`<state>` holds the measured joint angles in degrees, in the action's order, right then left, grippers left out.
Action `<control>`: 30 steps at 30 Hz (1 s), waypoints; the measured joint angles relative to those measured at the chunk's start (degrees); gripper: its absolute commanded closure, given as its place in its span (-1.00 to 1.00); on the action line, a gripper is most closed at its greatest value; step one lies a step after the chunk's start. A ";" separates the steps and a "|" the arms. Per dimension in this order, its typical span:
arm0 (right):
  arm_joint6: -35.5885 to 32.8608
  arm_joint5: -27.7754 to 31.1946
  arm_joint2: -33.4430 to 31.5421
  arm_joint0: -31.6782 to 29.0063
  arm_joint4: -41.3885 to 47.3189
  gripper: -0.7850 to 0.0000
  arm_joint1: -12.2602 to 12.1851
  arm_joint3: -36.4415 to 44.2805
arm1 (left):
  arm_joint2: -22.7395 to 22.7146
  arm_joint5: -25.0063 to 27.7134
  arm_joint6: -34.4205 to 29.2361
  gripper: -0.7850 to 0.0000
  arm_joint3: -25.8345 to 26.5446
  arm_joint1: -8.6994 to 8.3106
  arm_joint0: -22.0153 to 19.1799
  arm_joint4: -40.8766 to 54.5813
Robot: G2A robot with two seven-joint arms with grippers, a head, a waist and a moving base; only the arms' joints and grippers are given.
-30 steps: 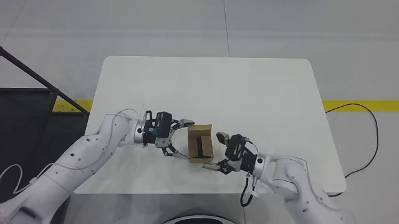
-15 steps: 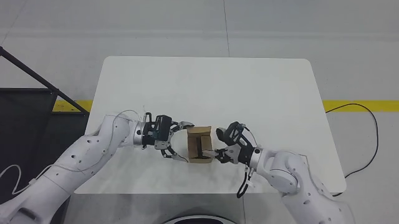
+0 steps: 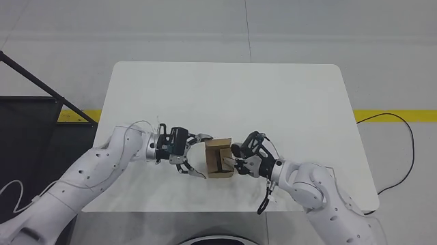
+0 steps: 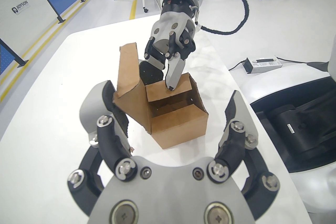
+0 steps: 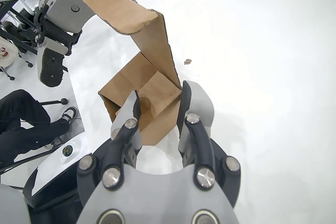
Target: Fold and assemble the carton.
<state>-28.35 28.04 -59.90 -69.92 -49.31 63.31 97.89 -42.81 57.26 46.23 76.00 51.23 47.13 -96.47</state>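
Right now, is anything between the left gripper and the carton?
Nothing visible. The open left gripper faces the carton directly, one finger against its raised flap. The right gripper is on the far side, fingertip on a top flap.

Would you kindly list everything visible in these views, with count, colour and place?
carton: one, brown, on the table near the robot-side edge, top open, one tall flap upright
table: one, white, under the carton
scrap: one, brown, on the table beside the carton
cable: one, black, on the floor beside the table
adapter: one, white, on the floor
left claw: one, grey and black, open, either side of the carton
right claw: one, grey and black, partly closed, a fingertip on an inner flap
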 measured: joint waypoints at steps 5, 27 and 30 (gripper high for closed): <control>-0.02 0.17 0.05 0.07 0.11 0.27 0.03 -0.14 | -0.13 -0.18 0.01 -1.00 0.76 -0.11 0.33 -0.81; -0.23 -0.14 0.05 0.06 0.19 0.70 0.14 -0.06 | -0.91 -0.89 0.19 -1.00 3.58 -0.86 1.87 -3.85; -0.07 -0.12 0.02 0.00 0.09 0.63 0.15 0.00 | -0.96 -0.93 -0.05 -1.00 4.00 -0.92 2.02 -4.08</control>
<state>-28.42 27.92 -59.89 -69.92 -49.22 63.46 97.88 -43.77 56.33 46.18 80.00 50.31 49.16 -100.55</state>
